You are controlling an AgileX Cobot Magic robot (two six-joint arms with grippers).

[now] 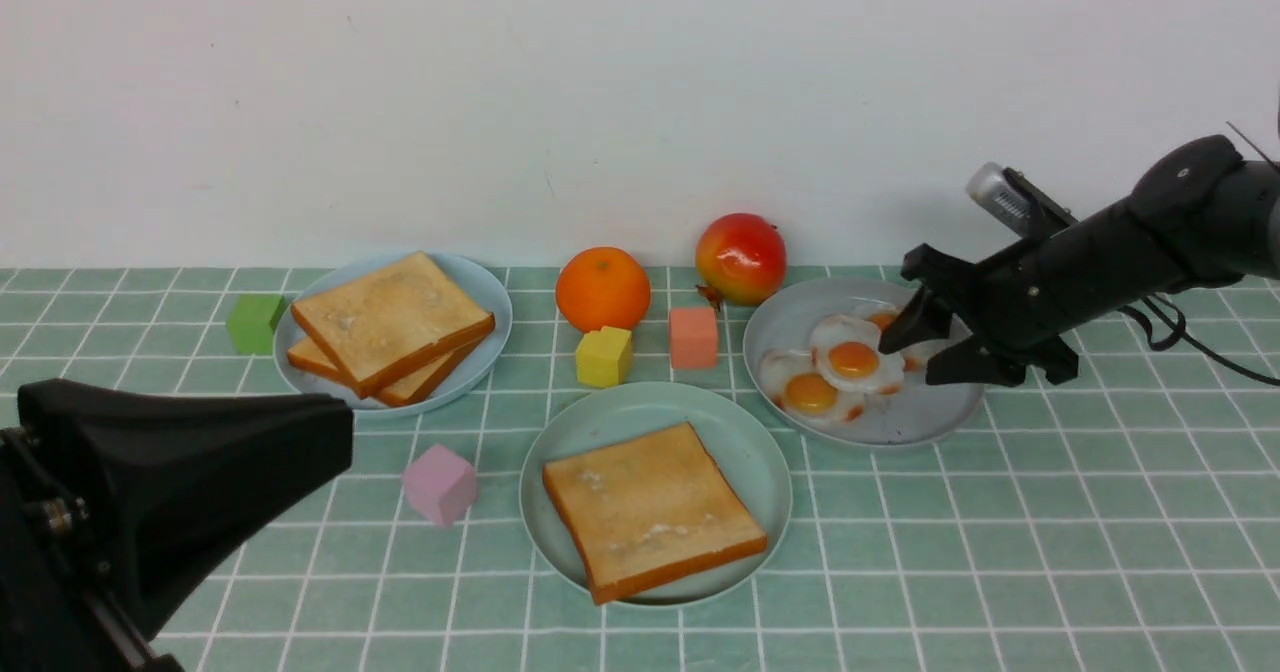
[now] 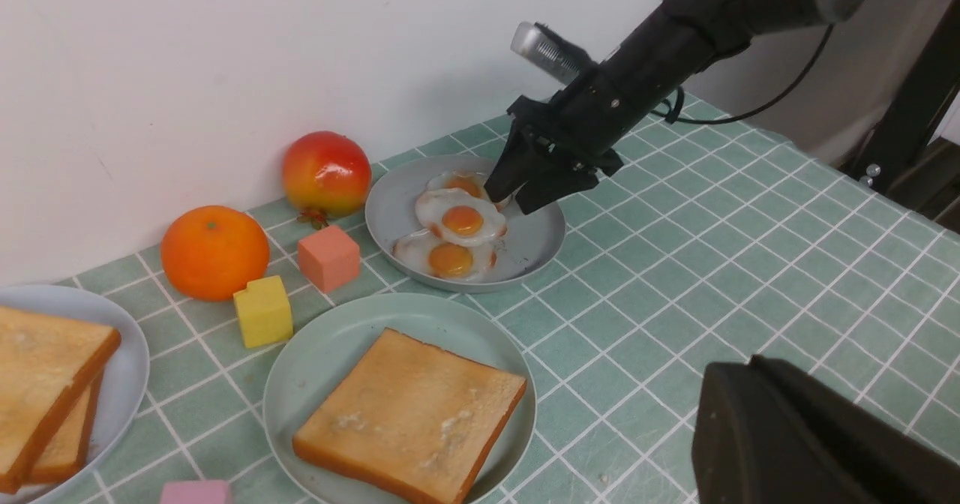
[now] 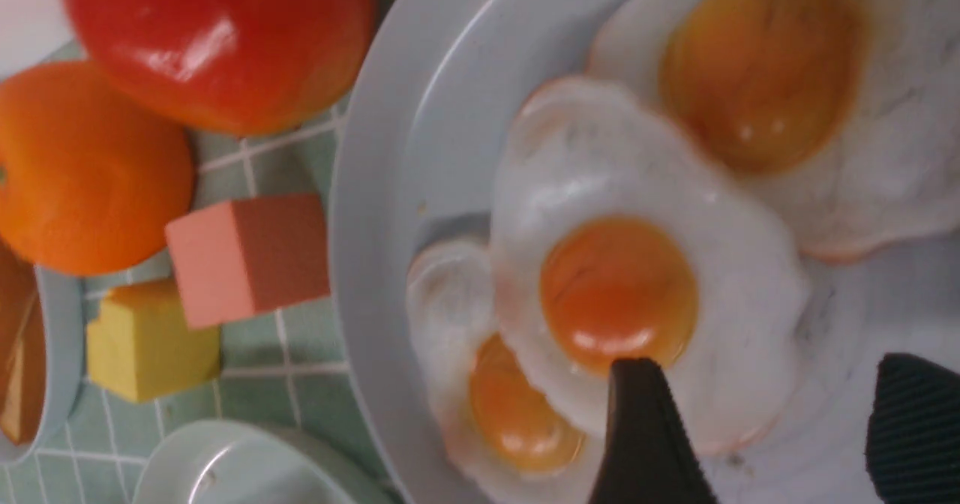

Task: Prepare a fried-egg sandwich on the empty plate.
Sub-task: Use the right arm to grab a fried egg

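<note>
gaping right pincer (image 1: 906, 364) at fried eggs (image 1: 853, 360)

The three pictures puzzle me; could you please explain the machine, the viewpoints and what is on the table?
It is a two-armed robot. One picture looks forward from between the arms; the others come from wrist cameras. On the table: a mint-green plate with one toast slice, a pale blue plate with two, a grey plate with three fried eggs, an orange, a red fruit, four blocks. The right tool is open at the eggs; the left tool is shut. Nothing is held.
</note>
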